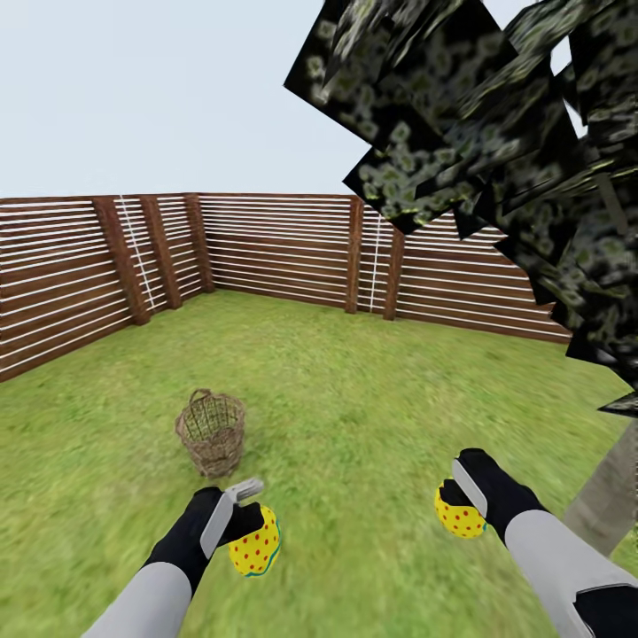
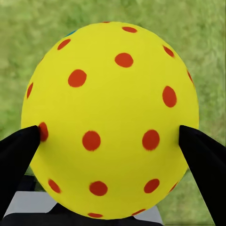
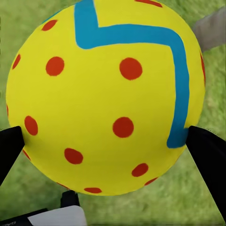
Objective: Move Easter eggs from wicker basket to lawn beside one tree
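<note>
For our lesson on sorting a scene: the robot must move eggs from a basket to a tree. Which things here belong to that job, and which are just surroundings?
Belong to the job:
- dotted egg in the left gripper
- dotted egg with blue band in the right gripper
- wicker basket
- tree trunk

Surroundings:
- lawn
- slatted wooden fence
- sky

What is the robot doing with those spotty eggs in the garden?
The robot is carrying two Easter eggs over the lawn. Its left claw grips a yellow egg with red dots, and its right claw grips another dotted egg with a blue zigzag stripe. The wicker basket stands on the grass a little ahead of the left arm. A tree rises close by on the robot's right, beside the right arm. A brown slatted fence rings the yard.
</note>
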Robot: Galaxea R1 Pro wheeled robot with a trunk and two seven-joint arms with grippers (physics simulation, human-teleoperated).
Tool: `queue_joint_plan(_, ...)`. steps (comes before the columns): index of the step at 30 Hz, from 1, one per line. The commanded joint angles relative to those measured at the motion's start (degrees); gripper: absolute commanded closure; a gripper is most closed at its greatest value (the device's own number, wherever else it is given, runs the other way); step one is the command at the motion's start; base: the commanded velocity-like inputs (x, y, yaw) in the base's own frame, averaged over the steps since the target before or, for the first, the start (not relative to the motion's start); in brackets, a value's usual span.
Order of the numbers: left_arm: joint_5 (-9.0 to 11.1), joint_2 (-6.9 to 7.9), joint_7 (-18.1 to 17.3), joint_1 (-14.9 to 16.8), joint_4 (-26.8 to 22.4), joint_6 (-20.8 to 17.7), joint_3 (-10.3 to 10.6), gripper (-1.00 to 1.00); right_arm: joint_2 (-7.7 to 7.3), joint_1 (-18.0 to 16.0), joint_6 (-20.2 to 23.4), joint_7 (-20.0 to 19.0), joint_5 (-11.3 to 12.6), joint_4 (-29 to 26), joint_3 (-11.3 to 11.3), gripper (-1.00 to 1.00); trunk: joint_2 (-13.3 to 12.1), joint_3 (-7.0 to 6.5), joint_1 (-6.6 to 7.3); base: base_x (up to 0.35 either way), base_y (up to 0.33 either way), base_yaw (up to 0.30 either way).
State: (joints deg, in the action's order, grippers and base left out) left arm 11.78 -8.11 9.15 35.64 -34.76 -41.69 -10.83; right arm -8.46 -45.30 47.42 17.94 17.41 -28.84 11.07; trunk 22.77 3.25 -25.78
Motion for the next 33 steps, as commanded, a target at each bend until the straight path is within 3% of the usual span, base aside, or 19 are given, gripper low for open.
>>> queue_joint_plan(1,0.6,-0.06,0.4,0.0,-0.1,-0.2,-0.2,1.00,-0.07,-0.1,0.2,0.4,0.6,-0.1,0.4,1.00,0.1,0.14,0.00,-0.342,0.096,0.000)
queue_joint_plan(10,0.5,-0.06,0.4,0.0,0.0,-0.2,-0.2,1.00,0.02,-0.1,0.2,0.4,0.6,-0.1,0.4,1.00,0.1,0.14,0.00,-0.326,0.091,-0.030)
queue_joint_plan(21,0.4,0.03,0.7,0.0,-0.1,-0.2,-0.2,1.00,-0.03,-0.1,0.3,0.3,0.6,-0.1,0.4,1.00,0.1,0.03,0.00,-0.012,0.003,-0.285)
queue_joint_plan(33,0.5,0.05,0.8,0.0,-0.1,-0.2,-0.3,1.00,0.02,-0.1,0.3,0.3,0.6,-0.1,0.6,1.00,0.1,0.03,0.00,-0.282,0.000,-0.010)
